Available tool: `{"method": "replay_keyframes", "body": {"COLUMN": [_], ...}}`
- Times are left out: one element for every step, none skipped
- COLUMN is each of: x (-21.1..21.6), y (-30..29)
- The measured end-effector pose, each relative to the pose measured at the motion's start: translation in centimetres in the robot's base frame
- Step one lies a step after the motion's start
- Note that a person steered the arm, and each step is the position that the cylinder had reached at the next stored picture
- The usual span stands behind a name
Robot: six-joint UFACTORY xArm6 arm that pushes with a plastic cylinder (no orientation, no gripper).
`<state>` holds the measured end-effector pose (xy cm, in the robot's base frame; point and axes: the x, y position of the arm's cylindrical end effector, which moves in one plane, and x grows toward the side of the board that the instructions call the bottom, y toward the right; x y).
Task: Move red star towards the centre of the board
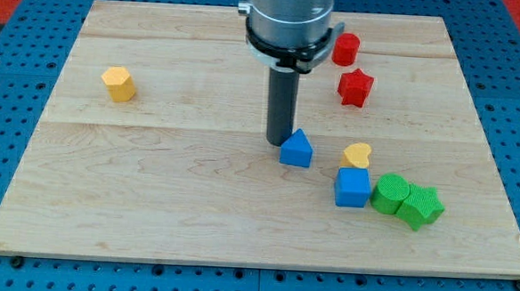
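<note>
My arm (291, 18) is reaching down from the far edge, near the middle, its rod (283, 107) standing upright. My tip (280, 144) is resting on the surface, slightly right of centre.

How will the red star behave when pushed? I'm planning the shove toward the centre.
The red star looks like a squat, rigid block sitting flat, so it should slide rather than tip or roll. Its points may make it spin if struck off-centre. My tip is beside the blue block, away from the star.
</note>
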<state>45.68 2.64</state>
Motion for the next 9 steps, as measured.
{"method": "replay_keyframes", "body": {"x": [0.3, 3.2, 1.9, 0.8, -6.2, -15.9, -22.4, -25.0, -25.0], "y": [2.2, 4.0, 3.6, -2.0, -4.0, -4.0, -3.0, 2.3, 7.6]}}
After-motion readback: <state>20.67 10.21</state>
